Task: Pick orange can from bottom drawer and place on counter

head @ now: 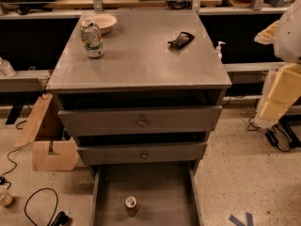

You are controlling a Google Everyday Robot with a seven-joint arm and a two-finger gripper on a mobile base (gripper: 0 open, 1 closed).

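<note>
The orange can (131, 205) stands upright on the floor of the bottom drawer (160, 187), which is pulled out toward me, near its front middle. The counter (141, 55) is the flat grey top of the cabinet above it. My arm comes in at the right edge of the camera view, and its pale yellow gripper (275, 100) hangs beside the cabinet's right side at about counter height. It is far from the can and holds nothing that I can see.
On the counter stand a green-and-white can (91, 38), a pale bowl (104, 21) and a black packet (181, 39). The two upper drawers (141, 121) stick out slightly. An open cardboard box and cables (40, 206) lie on the floor at the left. A white pump bottle (219, 48) stands at the right.
</note>
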